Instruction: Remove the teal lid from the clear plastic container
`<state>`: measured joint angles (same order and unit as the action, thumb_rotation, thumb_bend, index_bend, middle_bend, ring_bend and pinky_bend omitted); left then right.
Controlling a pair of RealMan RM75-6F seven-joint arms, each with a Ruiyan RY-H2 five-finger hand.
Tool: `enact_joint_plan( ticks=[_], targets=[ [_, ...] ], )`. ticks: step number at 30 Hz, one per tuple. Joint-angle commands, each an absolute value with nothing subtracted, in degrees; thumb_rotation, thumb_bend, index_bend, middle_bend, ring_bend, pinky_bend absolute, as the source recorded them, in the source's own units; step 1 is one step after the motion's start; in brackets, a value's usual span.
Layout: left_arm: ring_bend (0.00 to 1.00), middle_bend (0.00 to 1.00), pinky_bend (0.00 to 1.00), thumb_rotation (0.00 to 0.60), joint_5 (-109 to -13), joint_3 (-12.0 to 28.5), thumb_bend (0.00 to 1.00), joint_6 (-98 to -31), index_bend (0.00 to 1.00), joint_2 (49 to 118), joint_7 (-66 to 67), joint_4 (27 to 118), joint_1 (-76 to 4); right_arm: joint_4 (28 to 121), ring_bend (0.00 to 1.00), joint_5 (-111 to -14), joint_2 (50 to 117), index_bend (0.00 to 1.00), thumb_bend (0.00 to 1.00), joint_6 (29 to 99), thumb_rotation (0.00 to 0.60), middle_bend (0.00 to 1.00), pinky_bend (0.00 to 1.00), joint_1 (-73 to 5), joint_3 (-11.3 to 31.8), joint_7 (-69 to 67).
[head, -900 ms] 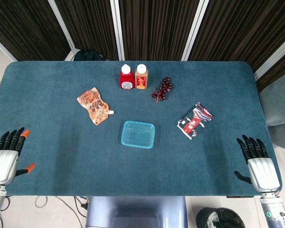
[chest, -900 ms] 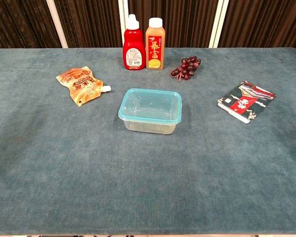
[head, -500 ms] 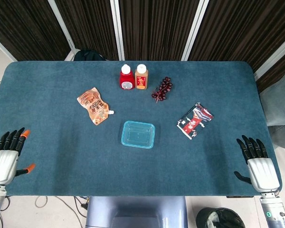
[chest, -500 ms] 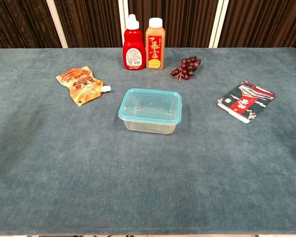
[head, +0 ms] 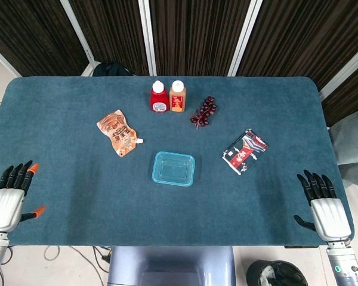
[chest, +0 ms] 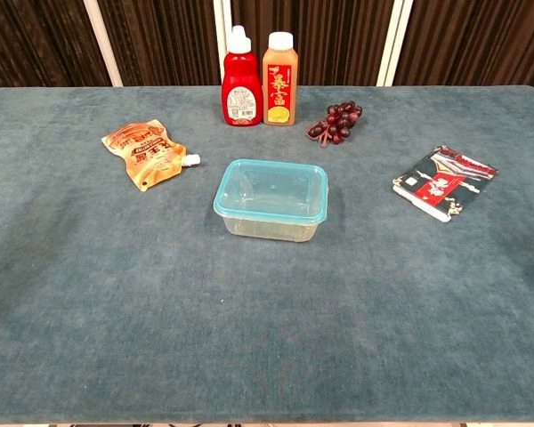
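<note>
Spouted pouch (chest: 148, 154), two bottles (chest: 258, 78), grapes (chest: 335, 121) ring the container (chest: 271, 200).

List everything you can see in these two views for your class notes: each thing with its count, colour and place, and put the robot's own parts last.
container: one, clear plastic, middle of the table.
lid: one, teal, seated on the container.
sauce bottle: one, red with white cap, far edge, upright.
juice bottle: one, orange with white cap, just right of the sauce bottle.
grapes: one bunch, dark purple, right of the bottles.
spouted pouch: one, orange-brown, lying flat left of the container.
snack packet: one, red, white and dark, lying flat right of the container.
table: one, teal cloth.
left hand: one, silver palm, dark fingers, two orange tips, near left corner, holding nothing.
right hand: one, silver palm, dark fingers, near right corner, holding nothing.
</note>
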<state>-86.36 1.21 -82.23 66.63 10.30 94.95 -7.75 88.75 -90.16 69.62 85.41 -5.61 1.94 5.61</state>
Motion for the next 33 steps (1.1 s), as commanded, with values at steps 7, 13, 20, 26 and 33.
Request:
enact_joint_plan(
  ticks=[7, 13, 20, 26, 33],
  targets=[
    [0.0, 0.0, 0.0, 0.6, -83.8, 3.4, 0.0, -76.3, 0.0, 66.2, 12.7, 100.5, -11.9, 89.1, 0.0, -89.3, 69.7, 0.0, 0.19, 85.0, 0.6, 0.0, 0.0, -5.5, 2.0, 5.7],
    [0.0, 0.0, 0.0, 0.6, -76.5, 8.1, 0.0, -68.0, 0.0, 68.1, 19.8, 106.0, -18.8, 89.0, 0.0, -88.3, 70.1, 0.0, 0.19, 84.4, 0.6, 0.0, 0.0, -5.6, 2.4, 6.1],
    [0.0, 0.0, 0.0, 0.6, -61.3, 13.6, 0.0, -58.9, 0.0, 74.2, 30.5, 107.8, -28.9, 89.1, 0.0, -87.3, 70.4, 0.0, 0.19, 83.9, 0.6, 0.0, 0.0, -5.7, 2.7, 6.0],
    [0.0, 0.0, 0.0, 0.6, -48.6, 16.3, 0.0, -57.2, 0.0, 81.4, 39.2, 105.4, -36.8, 89.2, 0.0, -86.9, 70.7, 0.0, 0.19, 83.4, 0.6, 0.0, 0.0, -5.8, 2.7, 6.1],
    [0.0, 0.0, 0.0, 0.6, -34.9, 18.2, 0.0, -57.6, 0.0, 89.1, 47.4, 100.4, -46.1, 89.4, 0.0, -85.7, 70.9, 0.0, 0.19, 82.8, 0.6, 0.0, 0.0, -6.0, 3.2, 5.7]
  ],
)
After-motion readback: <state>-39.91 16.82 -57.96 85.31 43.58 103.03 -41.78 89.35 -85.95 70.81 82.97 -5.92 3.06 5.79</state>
